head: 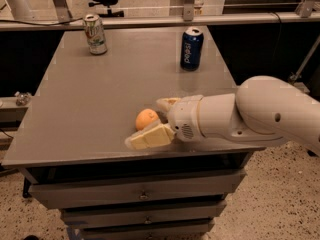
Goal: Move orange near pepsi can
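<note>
The orange (pixel 146 119) sits near the front edge of the grey table (pixel 75 109), a little right of centre. Your gripper (pixel 145 123) is low on the tabletop right at it, reaching in from the right. Its fingers (pixel 150 137) are spread, one lying just in front of the fruit and one behind, so the orange is between them. You cannot tell whether either touches it. The pepsi can (pixel 191 48) stands upright well apart at the back right, and a white-and-green can (pixel 95 34) stands at the back left.
</note>
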Controlling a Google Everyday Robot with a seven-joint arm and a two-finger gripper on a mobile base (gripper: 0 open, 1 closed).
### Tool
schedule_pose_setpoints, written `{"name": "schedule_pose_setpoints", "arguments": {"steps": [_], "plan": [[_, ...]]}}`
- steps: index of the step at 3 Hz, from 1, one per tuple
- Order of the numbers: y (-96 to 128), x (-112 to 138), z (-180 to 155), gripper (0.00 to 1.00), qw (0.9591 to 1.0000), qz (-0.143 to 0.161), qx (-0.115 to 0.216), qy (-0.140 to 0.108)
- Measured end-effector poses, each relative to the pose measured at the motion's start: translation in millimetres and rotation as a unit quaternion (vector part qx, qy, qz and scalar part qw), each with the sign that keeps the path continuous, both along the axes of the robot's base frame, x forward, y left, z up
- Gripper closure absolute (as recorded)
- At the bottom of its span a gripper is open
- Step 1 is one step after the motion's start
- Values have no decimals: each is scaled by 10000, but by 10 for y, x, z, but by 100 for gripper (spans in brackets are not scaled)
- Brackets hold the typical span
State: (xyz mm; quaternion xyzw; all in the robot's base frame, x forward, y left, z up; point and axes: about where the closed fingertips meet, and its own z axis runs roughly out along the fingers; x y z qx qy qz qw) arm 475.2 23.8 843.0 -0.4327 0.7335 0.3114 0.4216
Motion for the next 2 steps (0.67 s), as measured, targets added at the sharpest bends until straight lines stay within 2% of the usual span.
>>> {"name": "schedule_pose_setpoints", "arguments": {"steps": [2], "plan": [[-24,37,-10,64,9999,-128,80,-57]]}}
